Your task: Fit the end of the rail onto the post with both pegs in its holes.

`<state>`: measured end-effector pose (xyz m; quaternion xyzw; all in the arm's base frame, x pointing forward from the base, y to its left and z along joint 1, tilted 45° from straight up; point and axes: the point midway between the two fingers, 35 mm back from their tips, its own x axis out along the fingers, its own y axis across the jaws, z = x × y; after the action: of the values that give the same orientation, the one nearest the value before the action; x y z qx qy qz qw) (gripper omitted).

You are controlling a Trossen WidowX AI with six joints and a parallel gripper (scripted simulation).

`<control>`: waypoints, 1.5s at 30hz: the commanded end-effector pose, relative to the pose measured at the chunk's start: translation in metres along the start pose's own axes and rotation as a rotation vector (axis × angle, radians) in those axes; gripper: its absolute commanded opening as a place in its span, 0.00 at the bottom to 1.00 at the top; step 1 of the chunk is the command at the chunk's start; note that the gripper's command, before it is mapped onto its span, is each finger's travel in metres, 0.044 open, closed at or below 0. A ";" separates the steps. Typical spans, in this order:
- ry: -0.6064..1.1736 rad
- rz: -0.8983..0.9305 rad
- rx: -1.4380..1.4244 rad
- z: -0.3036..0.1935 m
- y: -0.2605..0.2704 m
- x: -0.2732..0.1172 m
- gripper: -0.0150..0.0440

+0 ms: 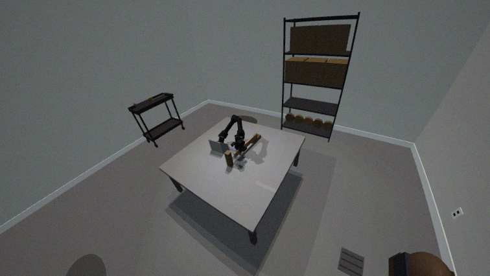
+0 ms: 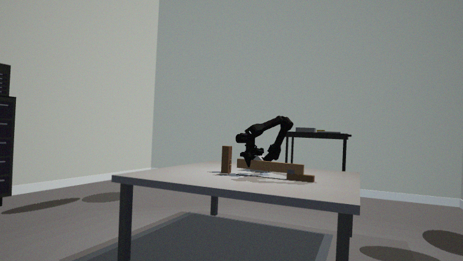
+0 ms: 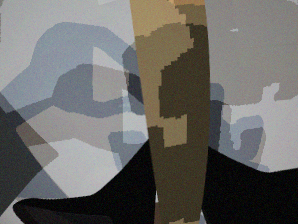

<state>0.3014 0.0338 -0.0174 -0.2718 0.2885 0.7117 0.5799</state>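
A grey table [image 2: 194,182] is carrying a wooden post [image 2: 226,158], a low footboard block [image 2: 300,177] and the arm's base [image 2: 272,154].

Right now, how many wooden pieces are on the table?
3: the upright post, the rail held in the hand, and the low footboard block at its far end. Pegs not discernible.
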 end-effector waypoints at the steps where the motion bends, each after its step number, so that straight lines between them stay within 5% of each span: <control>1: -0.004 -0.015 -0.002 0.001 -0.002 -0.001 0.25; 45: -0.004 -0.015 -0.002 0.001 0.001 0.001 0.25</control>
<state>0.3001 0.0354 -0.0186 -0.2724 0.2843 0.7095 0.5844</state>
